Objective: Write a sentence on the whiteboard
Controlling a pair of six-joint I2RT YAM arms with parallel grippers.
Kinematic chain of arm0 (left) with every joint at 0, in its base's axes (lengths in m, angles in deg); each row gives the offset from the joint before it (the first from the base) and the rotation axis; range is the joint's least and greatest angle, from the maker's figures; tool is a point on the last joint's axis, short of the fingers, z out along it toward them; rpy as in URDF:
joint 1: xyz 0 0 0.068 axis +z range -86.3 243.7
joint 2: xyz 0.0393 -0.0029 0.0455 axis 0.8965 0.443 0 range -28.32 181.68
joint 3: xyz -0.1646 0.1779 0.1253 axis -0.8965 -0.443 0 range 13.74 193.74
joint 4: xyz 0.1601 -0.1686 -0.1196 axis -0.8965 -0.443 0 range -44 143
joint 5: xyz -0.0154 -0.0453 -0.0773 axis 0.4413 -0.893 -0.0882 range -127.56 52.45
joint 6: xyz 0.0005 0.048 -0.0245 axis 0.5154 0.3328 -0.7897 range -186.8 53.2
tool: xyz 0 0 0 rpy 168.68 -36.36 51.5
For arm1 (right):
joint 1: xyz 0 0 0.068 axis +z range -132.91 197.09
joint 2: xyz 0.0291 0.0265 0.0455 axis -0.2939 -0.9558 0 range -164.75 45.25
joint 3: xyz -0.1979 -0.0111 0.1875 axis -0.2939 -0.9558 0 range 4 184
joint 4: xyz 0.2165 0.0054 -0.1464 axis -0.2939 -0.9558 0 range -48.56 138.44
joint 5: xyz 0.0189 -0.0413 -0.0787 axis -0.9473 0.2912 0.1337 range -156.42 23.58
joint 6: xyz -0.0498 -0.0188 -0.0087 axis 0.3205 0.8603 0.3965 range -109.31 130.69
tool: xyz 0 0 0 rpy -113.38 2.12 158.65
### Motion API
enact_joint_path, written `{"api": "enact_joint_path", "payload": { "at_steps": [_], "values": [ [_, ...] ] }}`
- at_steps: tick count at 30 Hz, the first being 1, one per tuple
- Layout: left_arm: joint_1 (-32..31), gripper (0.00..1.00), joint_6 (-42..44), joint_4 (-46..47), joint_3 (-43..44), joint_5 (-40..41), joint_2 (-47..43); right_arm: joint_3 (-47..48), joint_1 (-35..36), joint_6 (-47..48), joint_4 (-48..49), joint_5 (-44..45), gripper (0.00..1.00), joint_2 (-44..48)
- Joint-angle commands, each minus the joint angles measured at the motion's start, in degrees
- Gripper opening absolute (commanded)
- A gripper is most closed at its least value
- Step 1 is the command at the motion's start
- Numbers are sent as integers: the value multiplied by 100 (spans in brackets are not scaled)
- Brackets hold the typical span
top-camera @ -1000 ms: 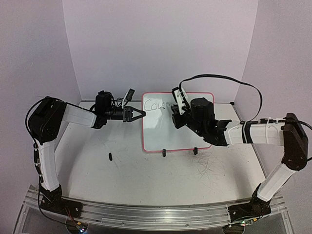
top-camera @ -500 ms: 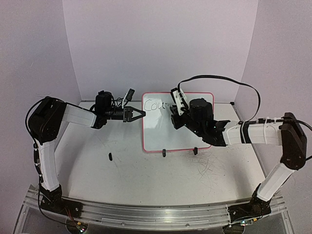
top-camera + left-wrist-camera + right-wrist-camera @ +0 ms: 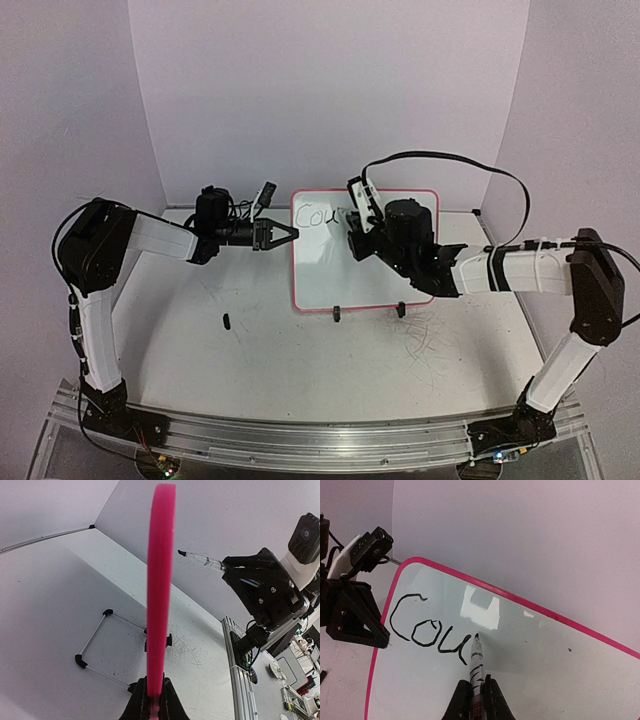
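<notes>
Pale lilac walls close in a scuffed white tabletop (image 3: 250, 340), and toward its far edge, about midway across, stands the small glossy white whiteboard with a thin pink rounded frame (image 3: 330, 270), propped on two small black clip feet (image 3: 337, 313) that rest on the table. Over the last second the right gripper (image 3: 476, 690) has crept a little toward the left and the far edge of the table, and its forearm has stretched out with it. The left arm and the board have not shifted. The letters "Cou" (image 3: 427, 632) sit in black in the board's upper left corner, and the tip of the slim black-and-white marker pen (image 3: 476, 660) is at the top of the last stroke of the "u", seemingly on the surface. That small move reads as the end of an upstroke, so only the start of a first word exists and nearly the whole sentence is still to be written. The right arm reaches in low from the right edge of the table, elbow bent, wrist turned toward the board face, fingers clenched on the marker barrel. The left arm extends level from the left edge, and the left gripper (image 3: 154, 700) is clamped on the board's left frame edge, steadying it.
</notes>
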State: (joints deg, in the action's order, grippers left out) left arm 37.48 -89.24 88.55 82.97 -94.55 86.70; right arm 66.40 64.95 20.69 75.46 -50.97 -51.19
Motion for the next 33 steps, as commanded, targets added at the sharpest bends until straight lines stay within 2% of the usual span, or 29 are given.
{"api": "enact_joint_path", "payload": {
  "at_steps": [1, 16, 33],
  "values": [
    [-92, 0, 31, 20, 51, -210, -314, 249, -35, -40, 226, 162, 0, -103],
    [-86, 0, 29, 17, 47, -221, -316, 239, -58, -116, 90, 475, 0, -166],
    [-91, 0, 31, 22, 55, -216, -321, -83, -51, -337, -100, 365, 0, 40]
  ]
}}
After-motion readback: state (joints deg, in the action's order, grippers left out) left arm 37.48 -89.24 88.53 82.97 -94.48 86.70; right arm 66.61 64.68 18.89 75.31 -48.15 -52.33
